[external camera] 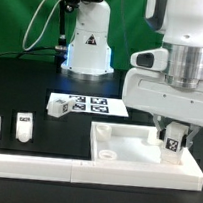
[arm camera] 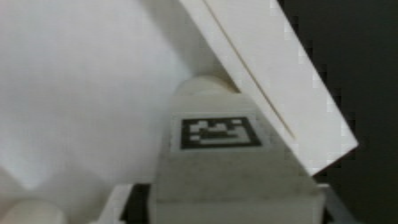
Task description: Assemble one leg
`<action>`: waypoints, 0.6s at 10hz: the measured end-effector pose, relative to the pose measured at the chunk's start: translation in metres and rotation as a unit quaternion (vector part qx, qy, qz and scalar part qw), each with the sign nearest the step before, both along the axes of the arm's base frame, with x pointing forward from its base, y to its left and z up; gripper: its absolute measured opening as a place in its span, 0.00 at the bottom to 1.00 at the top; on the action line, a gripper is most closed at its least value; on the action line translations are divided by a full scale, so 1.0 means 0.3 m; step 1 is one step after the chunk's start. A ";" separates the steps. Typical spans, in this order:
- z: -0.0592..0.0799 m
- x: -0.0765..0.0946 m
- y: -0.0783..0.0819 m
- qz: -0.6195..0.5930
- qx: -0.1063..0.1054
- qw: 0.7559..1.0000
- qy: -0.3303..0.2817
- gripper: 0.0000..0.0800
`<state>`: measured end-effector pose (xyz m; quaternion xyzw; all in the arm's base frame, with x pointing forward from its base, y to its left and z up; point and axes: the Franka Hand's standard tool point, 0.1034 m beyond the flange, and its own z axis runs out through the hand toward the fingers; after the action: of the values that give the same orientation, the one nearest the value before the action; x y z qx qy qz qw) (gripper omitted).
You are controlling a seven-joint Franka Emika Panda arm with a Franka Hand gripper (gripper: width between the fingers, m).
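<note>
- Far over on the exterior view's left, a small white plastic post-shaped block with a black-and-white tag (external camera: pixel 24 126) lies on its side on the black desk (external camera: pixel 20 92), just behind the white L-shaped fence (external camera: pixel 33 166) that runs along the front edge. Spare leg, nobody's touching it.
- A bit further right, another small white tagged block (external camera: pixel 57 106) lies tipped against the end of the thin flat white marker board (external camera: pixel 97 106), which sits flat on the desk in front of the arm's white base (external camera: pixel 87 43).
- Then the large flat white slab with the raised rim and corner holes (external camera: pixel 125 147), sitting right up against the fence. One round hole shows at its near-left corner.
- Over the slab's right-hand end is the hand (external camera: pixel 171 146), pinching the leg (arm camera: pixel 221 128), a small white plastic post with a square marker tag. The wrist view shows the tagged face between the grey fingers (arm camera: pixel 285 190), and the leg's rounded end up against the slab's rim.
- My read: it's the insert-and-screw step. The leg looks to be at or in a corner hole on that side, though I can't see the hole itself, so can't say how deep it's seated.
- Next move probably calls for keeping the post plumb and twisting it down while the slab stays braced on the fence.
</note>
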<state>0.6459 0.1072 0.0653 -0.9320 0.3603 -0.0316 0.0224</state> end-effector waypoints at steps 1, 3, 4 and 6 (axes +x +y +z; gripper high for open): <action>-0.001 -0.002 -0.003 -0.062 0.005 0.998 0.003 0.36; -0.002 -0.002 -0.015 -0.200 0.027 0.979 0.014 0.36; -0.002 -0.004 -0.015 -0.272 0.035 0.961 0.020 0.36; -0.004 -0.011 -0.019 -0.400 0.062 0.914 0.025 0.36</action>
<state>0.6427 0.1014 0.0642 -0.7069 0.7050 0.0073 0.0564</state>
